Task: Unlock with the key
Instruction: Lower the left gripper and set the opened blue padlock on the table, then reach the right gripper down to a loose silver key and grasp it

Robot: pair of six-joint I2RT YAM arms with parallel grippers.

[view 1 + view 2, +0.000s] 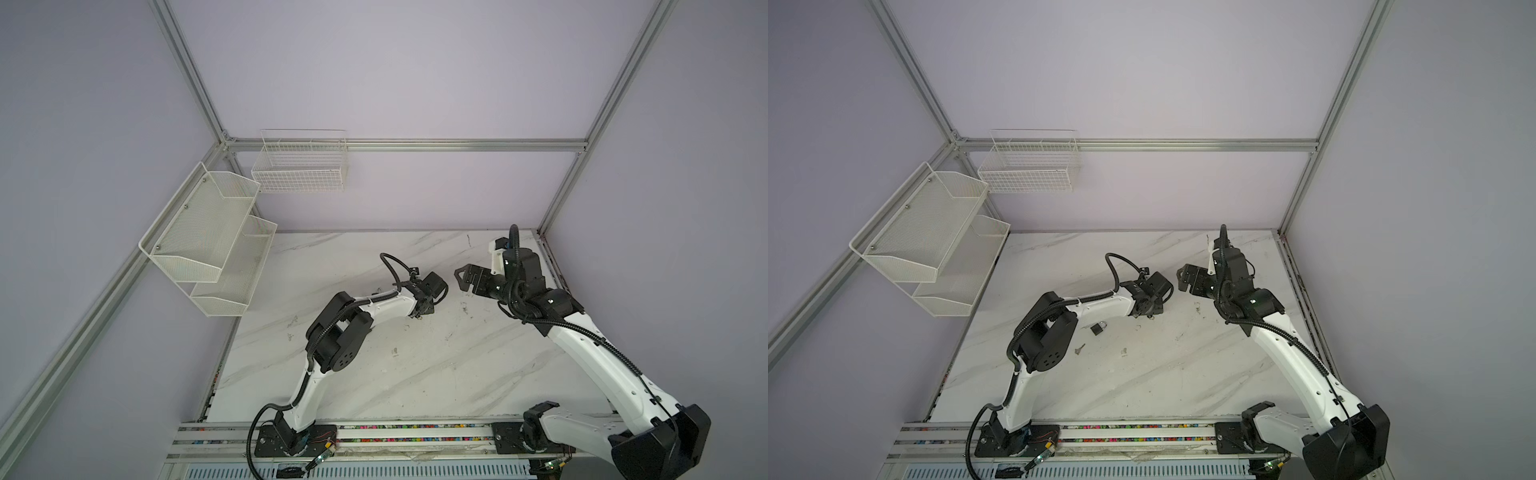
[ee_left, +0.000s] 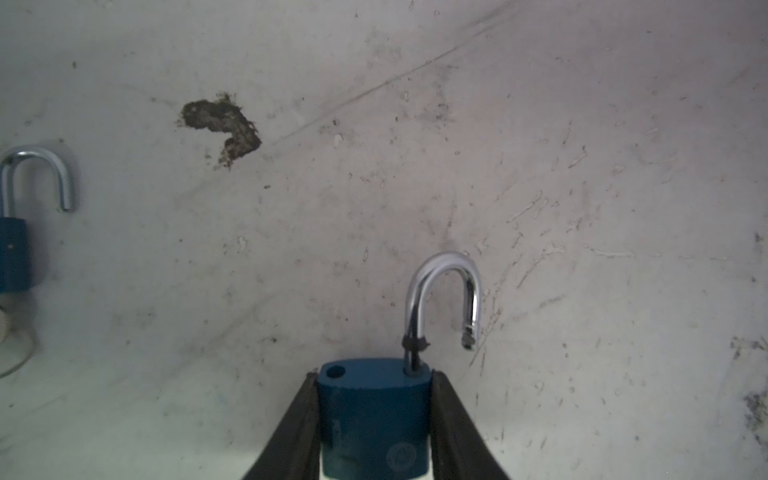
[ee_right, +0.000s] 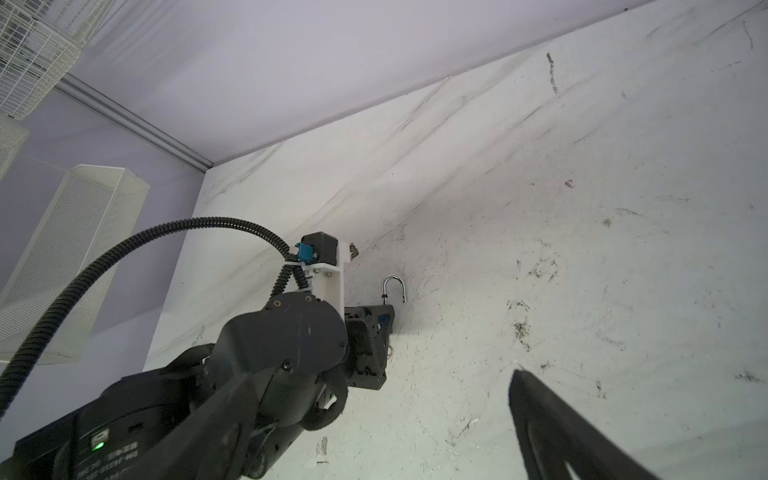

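Two tools, one job nearly closed: the left tool point(image 2: 374, 375) pinches the blue padlock point(image 2: 374, 415) by its body, shackle point(image 2: 446, 291) sprung free (unlocking looks done, only setting down left). The right tool point(image 1: 462, 279) gapes empty nearby; the key point(image 1: 1079, 348) sits in the held padlock.

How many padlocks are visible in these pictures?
2. One blue padlock is clamped in the left gripper, shackle open. A second padlock lies on the table beside the left arm's elbow. Others may be hidden under the arms.
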